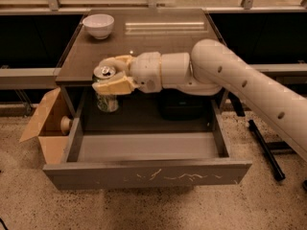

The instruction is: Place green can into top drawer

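One green can (106, 101) clasped by gripper (112, 74), carry step; top drawer (148, 148) below: lower, then release.

- We see the small aluminium can (107, 102) patterned in green and white, with a silver top.
- The cream-yellow two-fingered claw (106, 74), on a white jointed arm (249, 87), clasps that can at the table's front-left edge.
- The wide shallow drawer (148, 174) is grey, paler inside, with white scratch marks across its front.
- The flat-topped table (158, 44) is dark brown.
- The round bowl (99, 25) is white.
- The open cardboard box (45, 128) is tan.
- We find the floor (268, 205) speckled beige.
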Controlling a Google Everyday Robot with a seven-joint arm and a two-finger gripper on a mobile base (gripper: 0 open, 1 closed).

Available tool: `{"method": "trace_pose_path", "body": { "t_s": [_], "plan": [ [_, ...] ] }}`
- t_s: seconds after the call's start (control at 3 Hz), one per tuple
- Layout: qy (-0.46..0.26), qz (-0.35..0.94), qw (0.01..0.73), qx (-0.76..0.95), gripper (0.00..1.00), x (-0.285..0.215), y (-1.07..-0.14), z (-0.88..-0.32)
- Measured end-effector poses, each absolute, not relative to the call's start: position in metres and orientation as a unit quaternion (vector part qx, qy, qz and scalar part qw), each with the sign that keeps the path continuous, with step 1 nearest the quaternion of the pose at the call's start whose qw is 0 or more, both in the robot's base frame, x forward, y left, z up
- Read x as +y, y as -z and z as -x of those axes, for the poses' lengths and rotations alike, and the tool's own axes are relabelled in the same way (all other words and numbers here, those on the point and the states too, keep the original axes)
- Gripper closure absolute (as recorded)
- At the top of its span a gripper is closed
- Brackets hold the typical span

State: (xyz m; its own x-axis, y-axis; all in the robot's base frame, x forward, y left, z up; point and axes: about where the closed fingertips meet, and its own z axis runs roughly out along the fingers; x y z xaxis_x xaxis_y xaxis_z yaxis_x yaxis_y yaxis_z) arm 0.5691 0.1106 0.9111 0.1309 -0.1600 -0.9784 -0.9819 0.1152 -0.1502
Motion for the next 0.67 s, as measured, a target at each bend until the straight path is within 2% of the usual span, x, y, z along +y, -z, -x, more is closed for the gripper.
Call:
{"method": "trace_pose_path", "body": {
  "t_s": [0.33,0.67],
  "plan": [
    [-0.405,0.512,0.517,0.554,1.00,0.1056,-0.8689,-0.5431],
    [-0.405,0.512,0.516,0.555,1.00,0.1056,-0.8687,-0.5431]
  ]
}}
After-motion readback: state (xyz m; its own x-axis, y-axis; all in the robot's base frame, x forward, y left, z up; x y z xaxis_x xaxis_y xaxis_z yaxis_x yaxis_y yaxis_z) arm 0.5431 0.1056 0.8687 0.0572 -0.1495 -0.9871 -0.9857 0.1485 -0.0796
